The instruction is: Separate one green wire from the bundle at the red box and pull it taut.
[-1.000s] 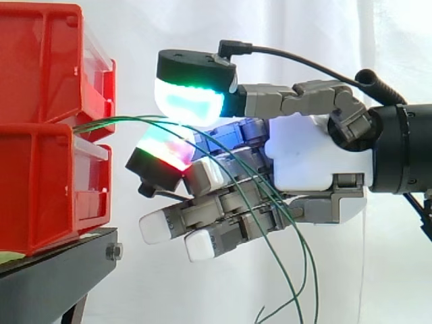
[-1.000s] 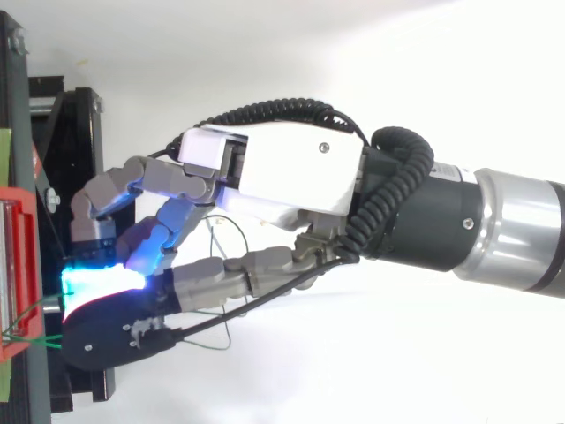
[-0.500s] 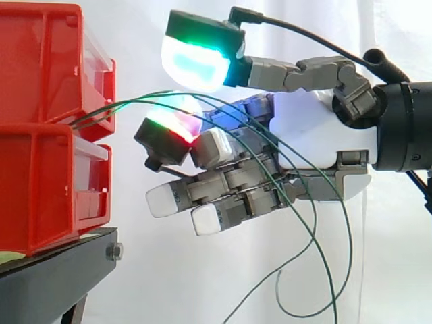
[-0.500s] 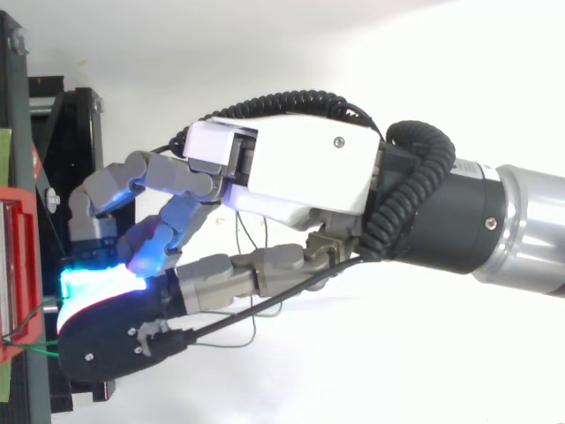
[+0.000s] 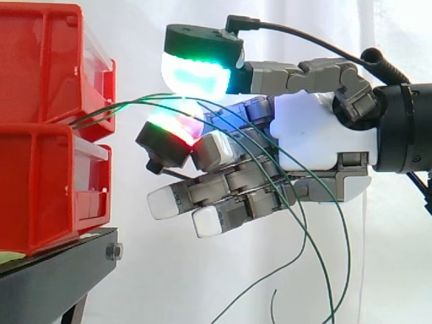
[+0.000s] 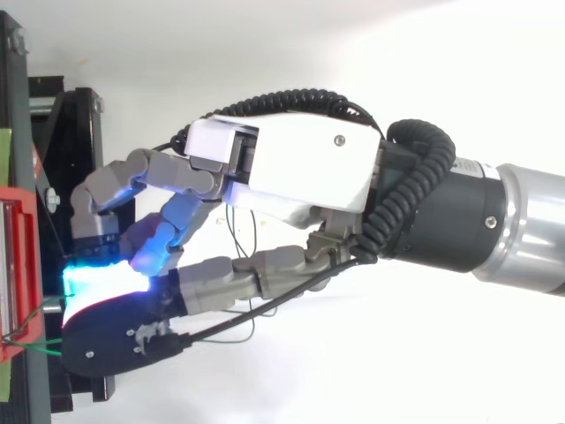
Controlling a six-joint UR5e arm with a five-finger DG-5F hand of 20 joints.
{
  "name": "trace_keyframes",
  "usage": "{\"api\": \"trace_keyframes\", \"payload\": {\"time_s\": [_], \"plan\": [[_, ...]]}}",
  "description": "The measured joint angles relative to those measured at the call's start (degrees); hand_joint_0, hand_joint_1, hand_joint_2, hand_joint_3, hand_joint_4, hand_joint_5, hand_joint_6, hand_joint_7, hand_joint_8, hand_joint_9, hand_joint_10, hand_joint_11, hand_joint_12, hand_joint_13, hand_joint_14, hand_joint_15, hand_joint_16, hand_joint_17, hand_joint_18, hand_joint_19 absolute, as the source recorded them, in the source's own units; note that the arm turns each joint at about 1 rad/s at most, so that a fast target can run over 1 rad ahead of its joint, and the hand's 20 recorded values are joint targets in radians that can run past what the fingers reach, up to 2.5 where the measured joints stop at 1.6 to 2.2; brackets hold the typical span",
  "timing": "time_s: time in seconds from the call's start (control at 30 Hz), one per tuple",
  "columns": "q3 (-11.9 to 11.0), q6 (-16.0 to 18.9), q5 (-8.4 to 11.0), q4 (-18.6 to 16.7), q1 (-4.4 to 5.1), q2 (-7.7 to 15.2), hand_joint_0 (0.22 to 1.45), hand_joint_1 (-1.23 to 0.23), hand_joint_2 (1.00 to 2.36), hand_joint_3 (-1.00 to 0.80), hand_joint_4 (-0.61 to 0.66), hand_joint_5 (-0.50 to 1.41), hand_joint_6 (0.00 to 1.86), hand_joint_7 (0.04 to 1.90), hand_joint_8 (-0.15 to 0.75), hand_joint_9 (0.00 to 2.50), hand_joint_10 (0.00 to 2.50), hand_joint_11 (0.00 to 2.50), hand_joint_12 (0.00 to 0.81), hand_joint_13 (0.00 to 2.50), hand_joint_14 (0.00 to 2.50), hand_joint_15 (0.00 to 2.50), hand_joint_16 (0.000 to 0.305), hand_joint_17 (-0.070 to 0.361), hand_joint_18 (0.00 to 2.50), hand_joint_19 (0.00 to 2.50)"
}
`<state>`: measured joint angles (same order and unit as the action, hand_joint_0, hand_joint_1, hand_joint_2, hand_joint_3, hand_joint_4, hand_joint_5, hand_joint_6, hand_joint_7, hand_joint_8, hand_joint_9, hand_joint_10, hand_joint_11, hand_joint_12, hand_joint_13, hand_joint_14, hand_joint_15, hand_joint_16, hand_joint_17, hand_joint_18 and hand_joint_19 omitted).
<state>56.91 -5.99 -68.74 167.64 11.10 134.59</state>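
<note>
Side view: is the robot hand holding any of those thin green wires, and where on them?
Cannot be told. The thin green wires arch from the red plastic bins across the hand and hang slack below; a grip is unclear.

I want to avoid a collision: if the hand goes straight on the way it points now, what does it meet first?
The hand points left; beyond the green wires arching past it, it would probably meet the red bins first.
</note>
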Motion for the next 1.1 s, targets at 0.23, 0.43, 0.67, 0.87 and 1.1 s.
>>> {"api": "trace_keyframes", "payload": {"time_s": [0.23,0.43,0.67,0.87,1.1], "plan": [[1.53,0.01,0.04,-0.33,-0.02,0.01,0.53,-0.44,1.00,-0.46,0.19,-0.16,0.84,1.14,0.328,1.07,0.02,0.85,0.333,0.77,0.01,0.32,0.047,0.106,0.83,0.40],[2.65,0.15,0.31,-0.92,-0.02,0.00,0.60,-0.40,1.02,-0.26,0.17,-0.15,0.83,1.16,0.322,1.06,0.02,0.83,0.326,0.76,0.01,0.32,0.046,0.104,0.80,0.41],[2.75,0.03,0.36,-0.99,0.05,-0.01,0.58,-0.64,1.01,-0.06,0.25,-0.17,0.85,1.11,0.378,1.04,0.01,0.82,0.383,0.79,0.01,0.29,0.058,0.130,0.90,0.35],[2.77,0.10,0.36,-1.03,0.13,-0.02,0.59,-0.66,1.01,-0.10,0.26,-0.18,0.88,1.11,0.382,1.04,0.01,0.87,0.373,0.78,0.01,0.30,0.055,0.124,0.87,0.36],[2.75,0.16,0.36,-1.40,0.15,-0.02,0.60,-0.69,1.02,-0.20,0.24,-0.19,0.89,1.11,0.351,0.99,0.02,0.89,0.349,0.75,0.01,0.31,0.050,0.112,0.81,0.38]]}}
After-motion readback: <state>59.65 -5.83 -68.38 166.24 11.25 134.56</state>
